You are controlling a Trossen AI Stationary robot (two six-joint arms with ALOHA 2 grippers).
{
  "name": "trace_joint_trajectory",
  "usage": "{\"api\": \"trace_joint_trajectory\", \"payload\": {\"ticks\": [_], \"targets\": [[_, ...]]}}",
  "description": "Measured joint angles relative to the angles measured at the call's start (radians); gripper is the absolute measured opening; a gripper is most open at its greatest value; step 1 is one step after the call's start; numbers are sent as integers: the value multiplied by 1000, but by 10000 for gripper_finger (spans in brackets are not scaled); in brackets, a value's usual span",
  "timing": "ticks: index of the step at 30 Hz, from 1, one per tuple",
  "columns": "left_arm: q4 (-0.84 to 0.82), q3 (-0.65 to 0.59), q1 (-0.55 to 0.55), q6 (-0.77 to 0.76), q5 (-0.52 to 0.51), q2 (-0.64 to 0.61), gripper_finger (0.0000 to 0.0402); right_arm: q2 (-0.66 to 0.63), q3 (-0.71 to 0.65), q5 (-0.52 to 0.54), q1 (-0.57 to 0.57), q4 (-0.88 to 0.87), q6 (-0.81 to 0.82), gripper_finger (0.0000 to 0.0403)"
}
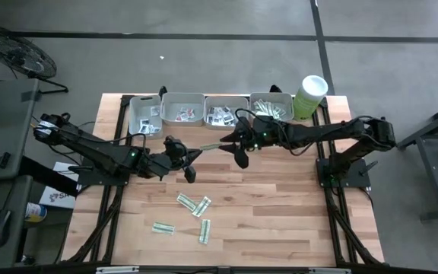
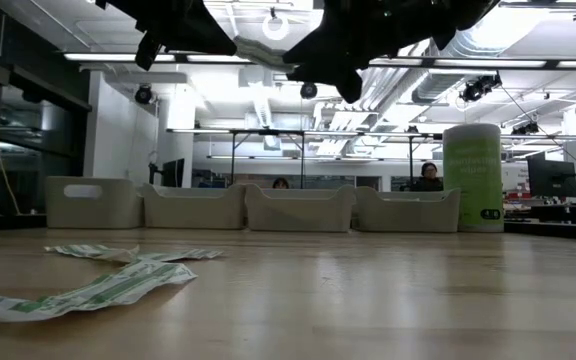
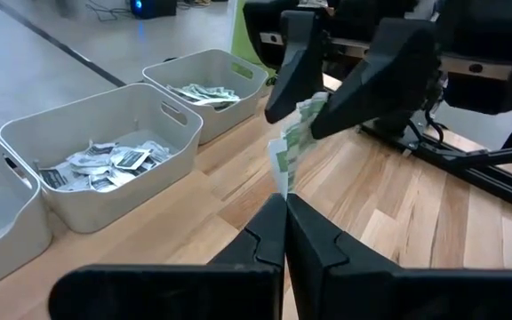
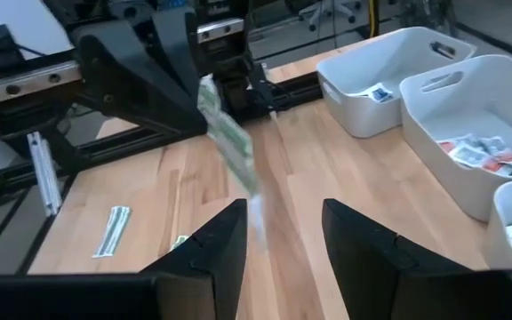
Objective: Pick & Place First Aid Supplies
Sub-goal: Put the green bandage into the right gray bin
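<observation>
From above we see the left gripper (image 1: 191,164) and right gripper (image 1: 238,146) meeting mid-table over a green-white strip (image 1: 212,144). The wrist views show the grip: left fingers (image 3: 274,233) pinch the strip (image 3: 284,153); right fingers (image 4: 225,233) stand apart around its end.

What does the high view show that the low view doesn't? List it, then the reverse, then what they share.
Only high: sachets inside the trays, and which arm is which, with the left claw shut on a strip facing the open right claw. Only low: people seated in the room behind. Both: four trays, the green tub, and loose strips on the table.
</observation>
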Motion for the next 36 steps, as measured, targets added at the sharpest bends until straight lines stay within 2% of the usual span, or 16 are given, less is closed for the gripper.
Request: {"api": "trace_joint_trajectory", "payload": {"ticks": [8,12,18,25,30,36], "targets": [[0,0,0,0,0,0,0,0,0,-42,-2,10,1,133],[0,0,0,0,0,0,0,0,0,-57,-3,24,5,97],[0,0,0,0,1,0,0,1,0,-59,-3,24,8,12],[-2,0,0,1,-4,0,6,1,0,-56,-3,18,34,2],[-8,0,0,48,-8,0,42,1,0,-46,-3,0,48,1],[-47,1,0,51,-21,-30,124,-7,0,5,-20,-72,75,1]]}}
